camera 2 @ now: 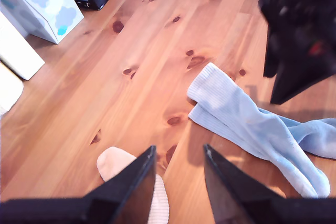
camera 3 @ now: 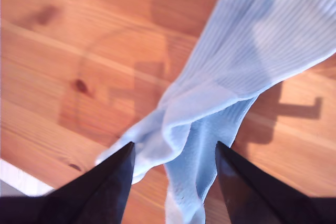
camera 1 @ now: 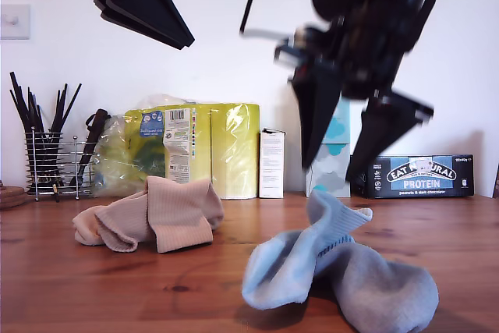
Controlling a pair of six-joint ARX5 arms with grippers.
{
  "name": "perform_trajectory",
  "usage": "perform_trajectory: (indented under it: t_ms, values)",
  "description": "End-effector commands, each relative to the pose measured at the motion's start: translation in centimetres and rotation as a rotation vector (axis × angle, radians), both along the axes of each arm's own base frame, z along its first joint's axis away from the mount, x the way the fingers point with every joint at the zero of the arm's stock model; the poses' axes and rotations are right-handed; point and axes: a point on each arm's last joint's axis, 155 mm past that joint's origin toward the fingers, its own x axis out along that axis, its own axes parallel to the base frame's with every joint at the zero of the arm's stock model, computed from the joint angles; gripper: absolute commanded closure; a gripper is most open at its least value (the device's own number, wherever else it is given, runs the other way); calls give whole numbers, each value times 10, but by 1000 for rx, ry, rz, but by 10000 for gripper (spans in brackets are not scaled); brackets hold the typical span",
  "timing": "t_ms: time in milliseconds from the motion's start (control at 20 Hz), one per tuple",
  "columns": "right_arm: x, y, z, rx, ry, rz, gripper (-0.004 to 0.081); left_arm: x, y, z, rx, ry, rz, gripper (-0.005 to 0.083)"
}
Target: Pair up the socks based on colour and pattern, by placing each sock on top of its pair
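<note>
On the exterior view's left, the beige socks [camera 1: 148,222] lie piled together, farther back on the tabletop [camera 1: 70,286]. My first pincer [camera 2: 178,182] hangs spread apart and holding nothing, just past their end. On that view's right, the blue socks [camera 1: 335,271] lie heaped near the tabletop's front edge. My second pincer [camera 3: 173,177] hangs right over them, spread apart and holding nothing.
</note>
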Motion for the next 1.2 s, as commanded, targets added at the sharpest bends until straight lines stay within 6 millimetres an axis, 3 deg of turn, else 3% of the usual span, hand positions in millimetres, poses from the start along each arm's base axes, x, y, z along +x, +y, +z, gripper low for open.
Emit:
perform_trajectory:
  t_ms: [0, 200, 350, 850, 1150]
  values:
    - [-10, 3, -13, -20, 34, 21, 351, 0, 0, -2, -2, 3, 0, 520]
    - [-15, 6, -20, -30, 53, 43, 497, 0, 0, -2, -2, 3, 0, 520]
    - [-18, 9, -20, -33, 46, 70, 792, 0, 0, -2, -2, 4, 0, 520]
    - [-8, -3, -28, -83, 15, 69, 782, 0, 0, -3, -5, 10, 5, 520]
    - [-29, -32, -47, -188, 84, 97, 782, 0, 0, -2, -5, 9, 5, 520]
